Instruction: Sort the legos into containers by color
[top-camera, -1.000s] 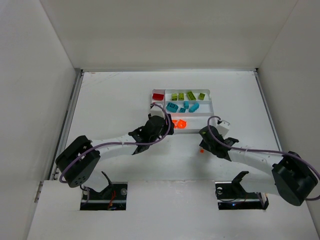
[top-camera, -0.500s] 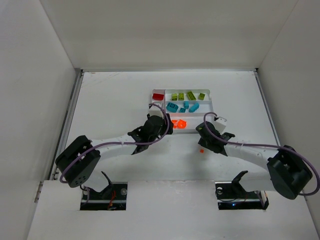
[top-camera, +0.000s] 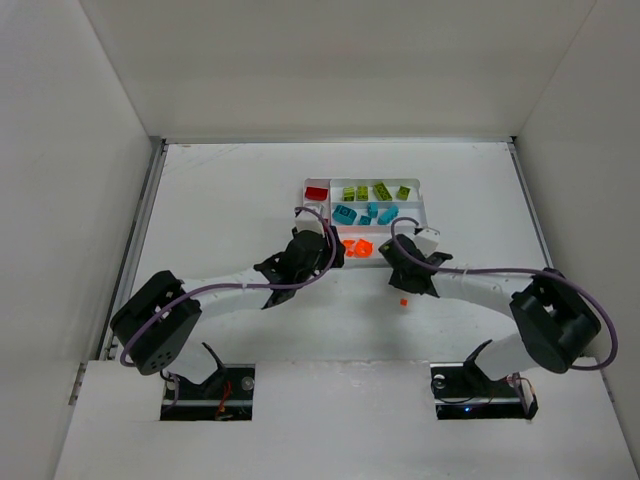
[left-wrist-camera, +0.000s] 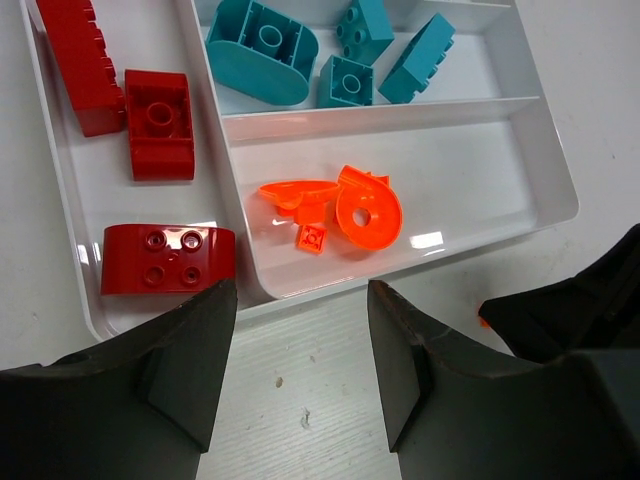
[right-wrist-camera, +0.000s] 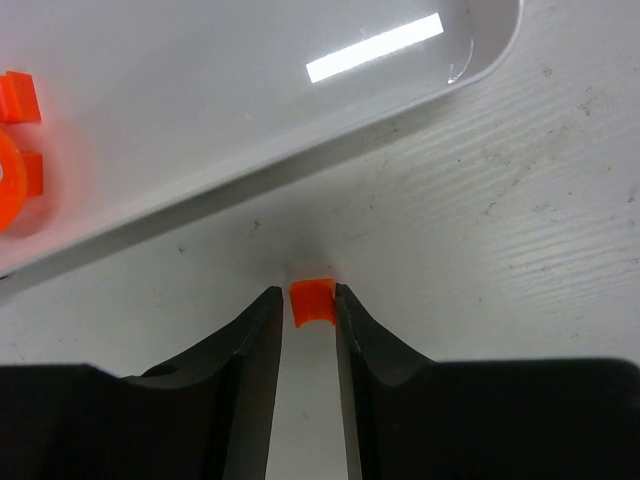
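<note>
One small orange lego (right-wrist-camera: 312, 302) lies on the table just in front of the white tray (right-wrist-camera: 250, 190). My right gripper (right-wrist-camera: 308, 300) has its jaws closed in on it. The top view shows that lego (top-camera: 402, 299) under the right gripper (top-camera: 401, 290). The tray (top-camera: 415, 181) holds red legos (top-camera: 317, 192) in the side slot, and yellow-green (top-camera: 375, 191), teal (top-camera: 365, 213) and orange (top-camera: 357, 247) ones in the long slots. My left gripper (left-wrist-camera: 300, 300) hangs open and empty at the tray's near rim, in front of the red (left-wrist-camera: 160, 135) and orange (left-wrist-camera: 365, 205) legos.
White walls enclose the table on three sides. The right arm's black gripper body (left-wrist-camera: 580, 310) shows close beside my left fingers. The right part of the orange slot (left-wrist-camera: 480, 170) is bare.
The right arm has swung left toward the tray's near edge, and its jaws have narrowed onto the loose orange lego. The left arm has stayed still and open.
</note>
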